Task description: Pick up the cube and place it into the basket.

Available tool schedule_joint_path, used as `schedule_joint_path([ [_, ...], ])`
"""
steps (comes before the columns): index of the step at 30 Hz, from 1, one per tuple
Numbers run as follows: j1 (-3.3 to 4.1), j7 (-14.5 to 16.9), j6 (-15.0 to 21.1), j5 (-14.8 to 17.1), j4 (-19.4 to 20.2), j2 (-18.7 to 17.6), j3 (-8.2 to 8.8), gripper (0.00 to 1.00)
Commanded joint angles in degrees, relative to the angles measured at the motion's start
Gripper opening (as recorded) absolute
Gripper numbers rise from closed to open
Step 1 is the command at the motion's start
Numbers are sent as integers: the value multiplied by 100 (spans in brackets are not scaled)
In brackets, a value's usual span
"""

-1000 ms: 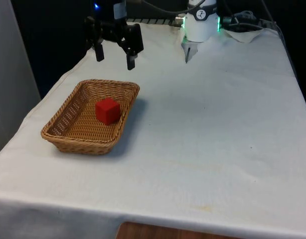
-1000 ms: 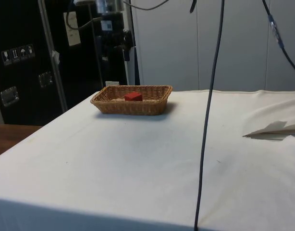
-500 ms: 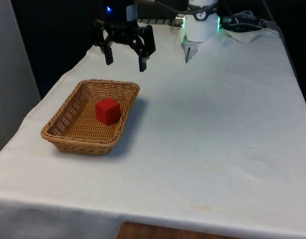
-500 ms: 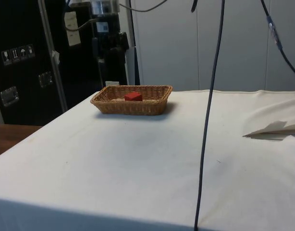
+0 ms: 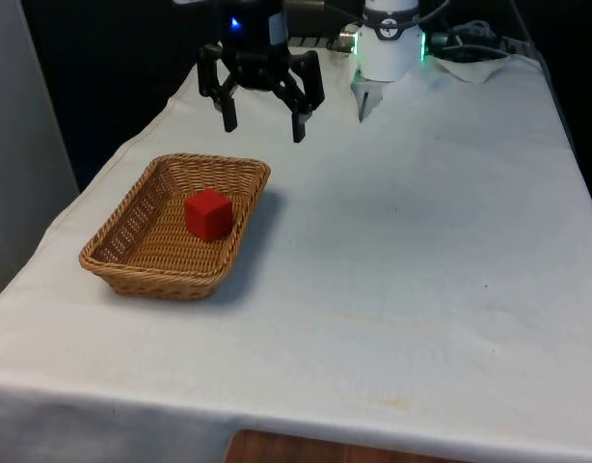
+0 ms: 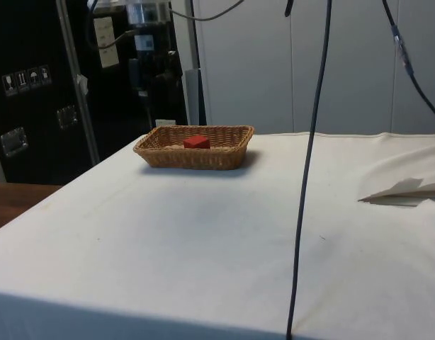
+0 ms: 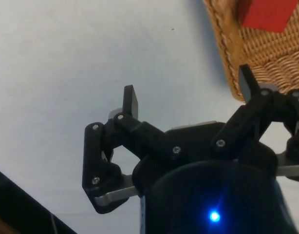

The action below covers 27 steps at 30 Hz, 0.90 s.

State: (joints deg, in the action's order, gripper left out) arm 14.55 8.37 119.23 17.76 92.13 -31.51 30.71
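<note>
A desk (image 5: 421, 251) draped in white cloth carries a shallow rectangular woven wicker basket (image 5: 132, 253) near the front view's left edge, its long axis running from the camera toward the far end. Inside it, resting on the woven floor and close to the right-hand long wall, sits a small red cube (image 5: 208, 214); the side view shows its top just above the rim. The black two-finger gripper (image 5: 263, 122) hangs in the air beyond the basket's far end, toward the front view's right, jaws spread wide and holding nothing. The cube lies below and well apart from them, so the placing looks done.
</note>
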Motion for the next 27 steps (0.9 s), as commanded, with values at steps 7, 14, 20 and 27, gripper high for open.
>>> schedule_joint_path([
  [7,46,109,-11,-40,34,52,-120,100],
  [14,57,201,-11,-46,29,63,-229,100],
  [20,63,281,-6,-52,29,69,-327,100],
  [27,74,395,-6,-46,29,80,-441,100],
])
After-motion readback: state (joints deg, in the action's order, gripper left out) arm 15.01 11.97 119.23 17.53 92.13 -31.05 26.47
